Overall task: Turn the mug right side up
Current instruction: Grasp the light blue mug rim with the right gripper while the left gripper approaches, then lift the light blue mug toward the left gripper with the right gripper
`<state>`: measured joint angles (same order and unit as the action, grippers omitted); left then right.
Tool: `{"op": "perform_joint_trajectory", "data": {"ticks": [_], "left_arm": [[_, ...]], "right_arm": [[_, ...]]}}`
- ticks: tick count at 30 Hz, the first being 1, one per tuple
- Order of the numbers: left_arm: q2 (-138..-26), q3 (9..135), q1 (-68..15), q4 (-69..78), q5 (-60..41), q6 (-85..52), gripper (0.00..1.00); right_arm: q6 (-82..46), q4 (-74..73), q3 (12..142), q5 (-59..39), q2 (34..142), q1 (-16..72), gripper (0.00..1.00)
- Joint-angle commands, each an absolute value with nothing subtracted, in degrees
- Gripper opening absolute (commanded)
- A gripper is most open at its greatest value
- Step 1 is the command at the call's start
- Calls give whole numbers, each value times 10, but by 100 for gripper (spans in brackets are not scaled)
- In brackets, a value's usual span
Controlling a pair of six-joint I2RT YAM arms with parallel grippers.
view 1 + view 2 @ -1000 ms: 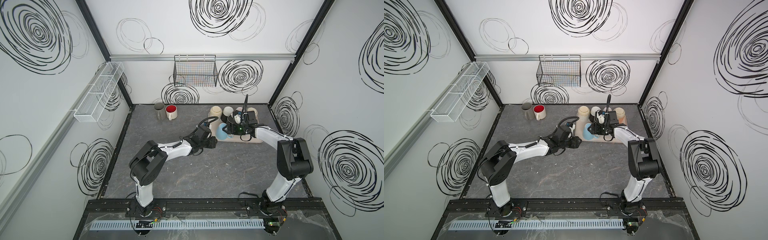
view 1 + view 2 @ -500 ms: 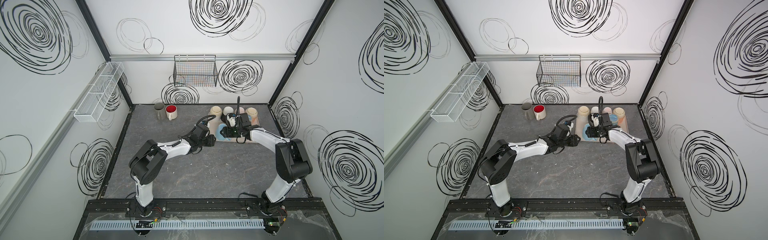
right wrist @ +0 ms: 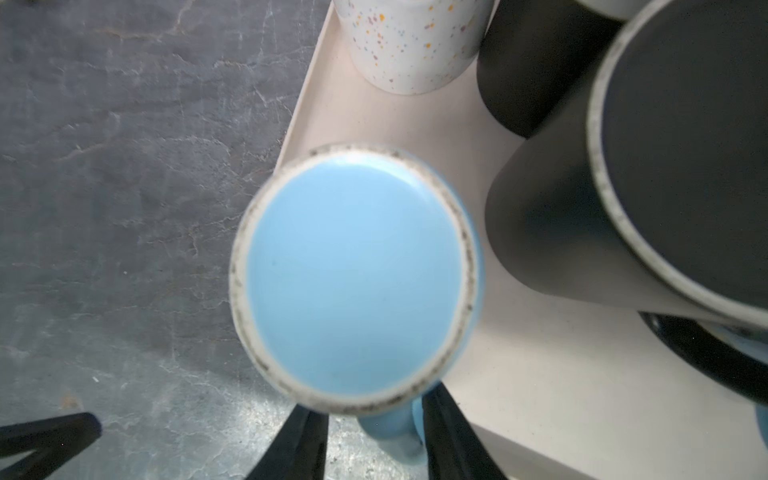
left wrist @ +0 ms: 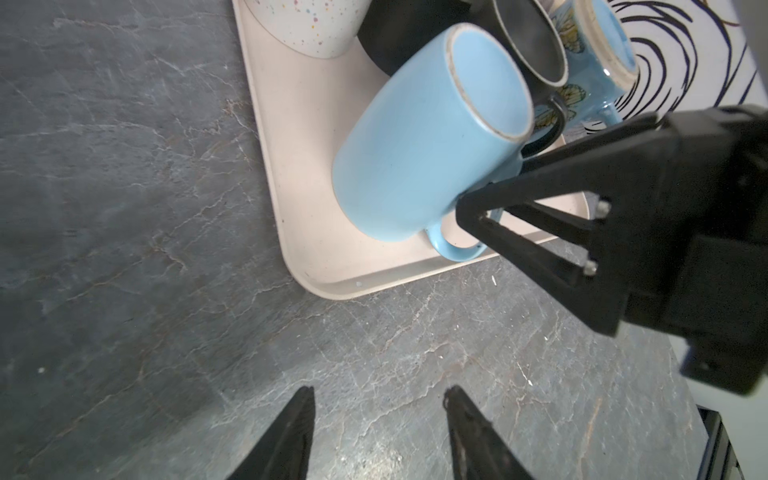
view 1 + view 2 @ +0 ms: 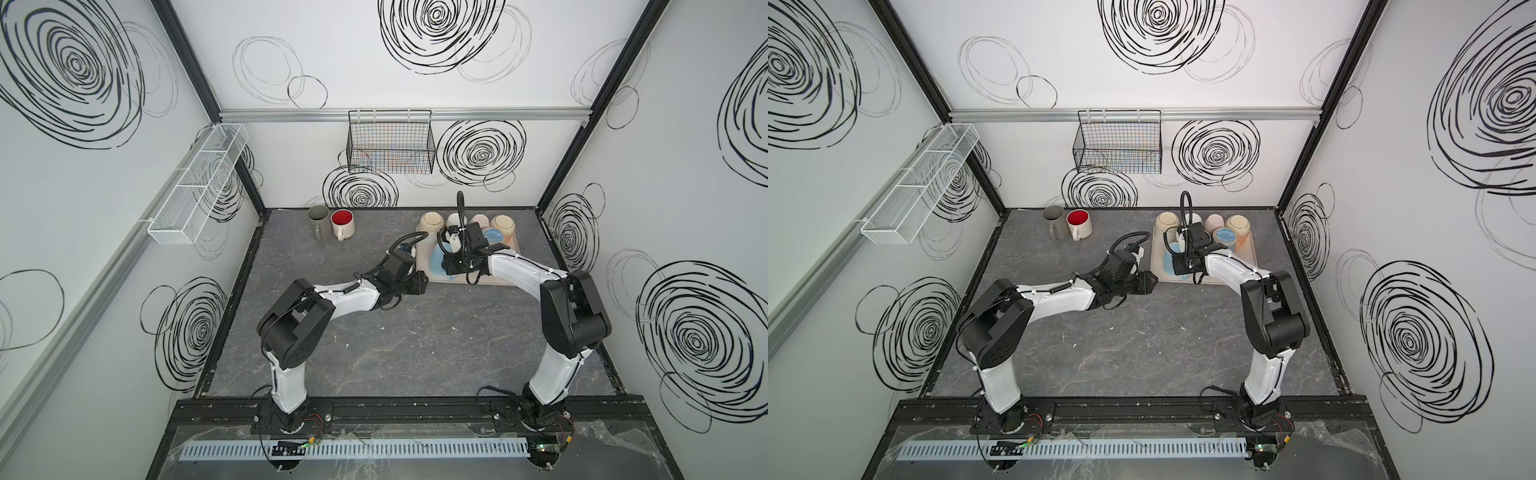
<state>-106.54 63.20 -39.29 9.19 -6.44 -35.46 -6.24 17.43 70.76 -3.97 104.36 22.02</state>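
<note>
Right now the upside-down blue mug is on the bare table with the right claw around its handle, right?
No. The upside-down blue mug stands on the beige tray, not the bare table; the right wrist view shows it. The right claw is around its handle.

Mug (image 4: 415, 145) on tray (image 4: 299, 216), near-left corner — other mugs (image 5: 432, 221) behind.

Counted: one desk (image 5: 415, 340); one tray (image 4: 299, 124); two arms, left arm (image 5: 345, 297) and right arm (image 5: 515, 270); two wall baskets, one white basket (image 5: 199, 183) and one black basket (image 5: 390, 143). Off-tray mugs: two, a grey mug (image 5: 318, 214) and a red-lined mug (image 5: 343, 220). On-tray mugs (image 5: 435, 259): at least six visible; the right arm hides the rest.
</note>
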Motion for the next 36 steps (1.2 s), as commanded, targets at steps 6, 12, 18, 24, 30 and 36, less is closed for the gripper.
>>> {"op": "perform_joint_trajectory", "data": {"ticks": [6,12,18,24,30,36], "left_arm": [[-1048,621,-382,122,-74,-358,54],[-1042,617,-376,122,-76,-356,54],[-1029,612,-372,122,-76,-343,54],[-1007,595,-370,148,-78,-337,55],[-976,568,-364,197,-91,-348,56],[-932,519,-345,264,-99,-383,58]], "right_arm": [[-46,211,740,1,1075,228,22],[-43,199,740,30,1065,235,2],[-39,150,709,6,1016,238,0],[-49,80,658,-32,941,236,0],[-65,27,624,-70,876,232,0],[-106,-43,596,-142,809,223,0]]}}
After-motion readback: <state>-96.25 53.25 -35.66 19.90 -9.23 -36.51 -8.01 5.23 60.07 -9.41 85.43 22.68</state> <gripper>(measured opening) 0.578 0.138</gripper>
